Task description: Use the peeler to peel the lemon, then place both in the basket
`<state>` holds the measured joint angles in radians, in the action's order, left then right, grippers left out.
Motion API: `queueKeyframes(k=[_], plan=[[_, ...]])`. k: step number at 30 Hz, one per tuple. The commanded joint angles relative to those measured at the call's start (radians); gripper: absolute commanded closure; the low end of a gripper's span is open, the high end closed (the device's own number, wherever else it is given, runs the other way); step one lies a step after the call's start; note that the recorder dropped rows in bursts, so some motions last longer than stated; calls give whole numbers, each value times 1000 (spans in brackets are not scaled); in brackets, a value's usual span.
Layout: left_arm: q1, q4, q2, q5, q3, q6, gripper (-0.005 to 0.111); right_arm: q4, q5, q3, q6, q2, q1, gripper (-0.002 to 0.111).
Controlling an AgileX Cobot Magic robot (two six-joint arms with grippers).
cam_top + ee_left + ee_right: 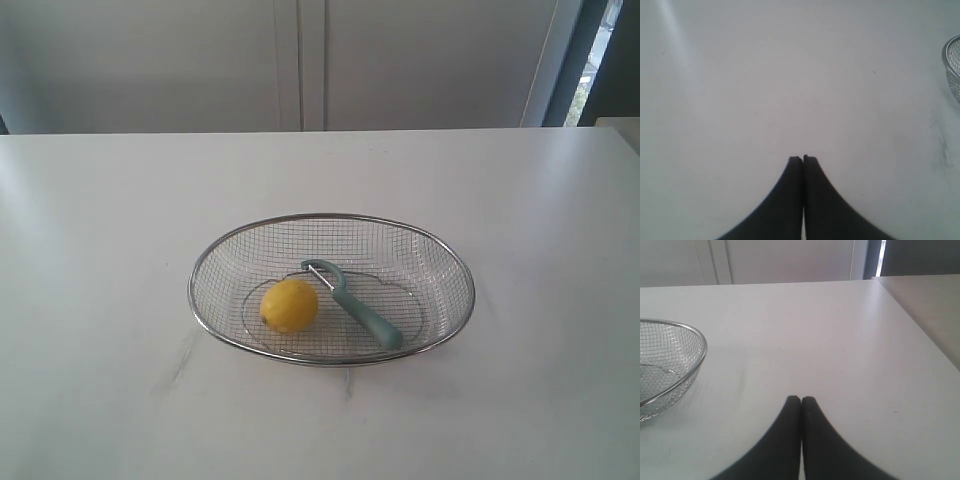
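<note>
The wire-mesh basket (440, 262) stands at the middle of the white table in the exterior view. Inside it the yellow lemon (289, 305) lies on the left part of the floor. The teal-handled peeler (365, 318) lies beside it on the right, its metal head pointing toward the far side. Neither arm shows in the exterior view. My left gripper (803, 159) is shut over bare table, with only the basket's rim (949, 52) at that view's edge. My right gripper (801, 399) is shut and empty too, with the basket (694, 362) off to one side.
The white table (120, 230) stretches all round the basket. Pale cabinet doors (300, 60) stand behind its far edge. The table's right edge (910, 322) shows in the right wrist view, with a beige surface beyond it.
</note>
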<state>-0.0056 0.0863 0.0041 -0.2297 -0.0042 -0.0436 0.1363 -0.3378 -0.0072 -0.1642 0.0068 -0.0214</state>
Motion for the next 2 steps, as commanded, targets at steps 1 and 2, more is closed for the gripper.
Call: queueKeyframes(k=[1, 2], plan=[[-7, 7, -4, -2, 4, -4, 107, 0, 1, 7, 5, -7, -3, 108], [-7, 7, -4, -2, 4, -4, 107, 0, 1, 7, 5, -7, -3, 108]])
